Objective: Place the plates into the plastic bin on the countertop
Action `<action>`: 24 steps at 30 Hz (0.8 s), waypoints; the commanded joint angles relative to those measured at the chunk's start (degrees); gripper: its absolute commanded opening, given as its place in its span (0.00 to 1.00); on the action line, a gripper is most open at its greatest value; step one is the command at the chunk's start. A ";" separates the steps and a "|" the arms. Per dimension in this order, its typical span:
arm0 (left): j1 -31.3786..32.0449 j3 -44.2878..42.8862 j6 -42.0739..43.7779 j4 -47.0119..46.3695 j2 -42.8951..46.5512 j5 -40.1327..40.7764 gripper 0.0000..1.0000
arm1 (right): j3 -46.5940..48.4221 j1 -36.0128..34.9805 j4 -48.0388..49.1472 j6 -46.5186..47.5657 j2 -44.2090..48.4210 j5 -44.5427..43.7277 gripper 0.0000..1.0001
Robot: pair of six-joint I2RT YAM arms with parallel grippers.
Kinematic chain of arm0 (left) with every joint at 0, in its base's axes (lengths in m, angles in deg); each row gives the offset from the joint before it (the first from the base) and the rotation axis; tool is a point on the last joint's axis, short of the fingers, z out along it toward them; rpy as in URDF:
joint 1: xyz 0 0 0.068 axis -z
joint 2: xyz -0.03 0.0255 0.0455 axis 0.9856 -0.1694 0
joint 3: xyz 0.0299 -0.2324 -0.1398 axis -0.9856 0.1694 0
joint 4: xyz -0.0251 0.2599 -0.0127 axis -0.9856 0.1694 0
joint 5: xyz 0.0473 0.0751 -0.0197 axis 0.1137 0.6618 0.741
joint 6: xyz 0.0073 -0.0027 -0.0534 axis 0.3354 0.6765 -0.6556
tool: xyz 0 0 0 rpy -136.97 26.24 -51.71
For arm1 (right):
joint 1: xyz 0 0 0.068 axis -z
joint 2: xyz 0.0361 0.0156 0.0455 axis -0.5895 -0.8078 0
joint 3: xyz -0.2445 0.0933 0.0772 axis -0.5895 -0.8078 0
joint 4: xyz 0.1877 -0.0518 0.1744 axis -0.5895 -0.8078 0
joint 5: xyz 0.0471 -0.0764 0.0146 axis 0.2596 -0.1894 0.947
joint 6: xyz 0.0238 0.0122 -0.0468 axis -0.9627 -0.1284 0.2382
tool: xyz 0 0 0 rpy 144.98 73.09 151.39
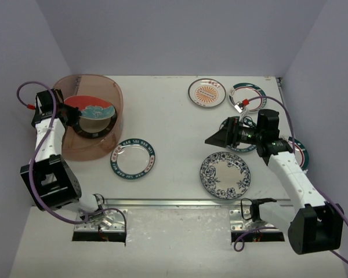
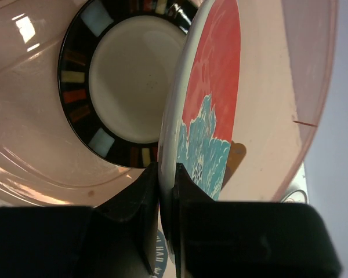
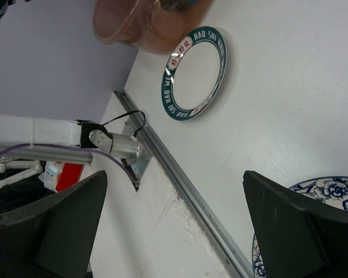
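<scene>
Reddish plastic bin (image 1: 87, 152) at the far left corner, a plate held inside it.
Our left claw (image 2: 167, 174) is clamped on the rim of the red-and-teal plate (image 2: 211, 98), which we hold tilted within the bin's walls above a black-rimmed plate (image 2: 136, 87) lying on its floor. Our right claw (image 3: 173, 191) hangs over the table's (image 1: 174, 116) right side, fingers spread wide with nothing between them. We see a teal-lettered plate (image 1: 133, 158) just beside the bin, a blue floral plate (image 1: 225, 175) near the front rail, and an orange sunburst plate (image 1: 207, 92) by the far edge.
</scene>
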 commanded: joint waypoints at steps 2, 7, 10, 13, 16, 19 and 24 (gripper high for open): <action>-0.23 -3.16 0.04 -13.04 -2.87 -3.22 0.00 | -0.38 -0.09 1.05 1.48 3.12 0.24 0.99; -0.32 -1.19 1.06 -14.81 -7.40 -2.49 0.00 | -0.47 -0.09 0.94 0.98 3.87 0.29 0.99; -0.59 -0.88 1.17 -15.08 -9.28 -2.24 0.00 | -0.67 -0.09 0.74 1.15 4.25 -0.18 0.99; -0.49 -0.63 1.33 -15.31 -10.47 -1.43 0.03 | -1.01 -0.18 -0.26 1.75 3.99 -1.18 0.99; -0.53 -1.27 1.85 -14.77 -12.32 -0.72 0.34 | -1.35 -0.43 -0.34 1.75 3.95 -1.43 0.99; -0.49 -1.85 2.12 -14.00 -13.62 0.29 0.49 | -1.09 -0.70 -0.81 1.92 4.08 -1.88 0.99; -0.47 -5.66 3.23 -9.72 -18.51 1.48 0.80 | -0.67 -0.97 -3.05 3.09 4.24 -3.42 0.99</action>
